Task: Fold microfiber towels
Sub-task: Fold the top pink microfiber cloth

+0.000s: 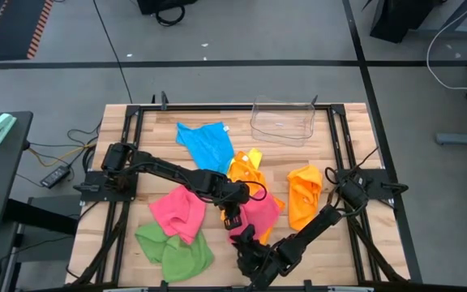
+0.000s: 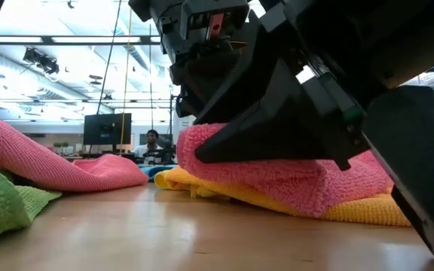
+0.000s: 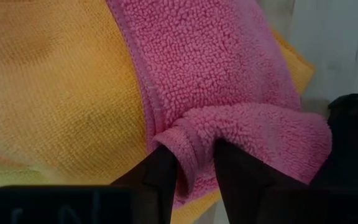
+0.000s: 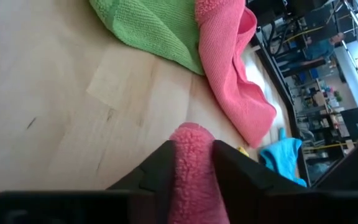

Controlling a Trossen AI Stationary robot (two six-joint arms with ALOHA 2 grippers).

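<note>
the pink towel [image 1: 259, 212] lies mid-table on the yellow towel [image 1: 248, 166], the left gripper [image 3: 194, 171] pinching one edge, the right gripper [image 4: 191, 163] pinching another near the front. around it the blue [image 1: 207, 142], orange [image 1: 304, 195], green [image 1: 173, 250] and second pink [image 1: 177, 211] towels lie crumpled. nothing looks folded yet.

l arm reaches from its base at the bench's left edge, bent at elbow, across to bench centre. l gripper [image 1: 233, 217] points toward the front edge, jaws pinched on a fold of the pink towel [image 3: 229, 93], cloth bunched btwn both fingers [image 3: 160, 180]. r arm runs from base at right edge diagonally down to front centre. r gripper [image 1: 248, 243] low over bench, just in front of l gripper, jaws clamped on the same pink towel's edge.
</note>
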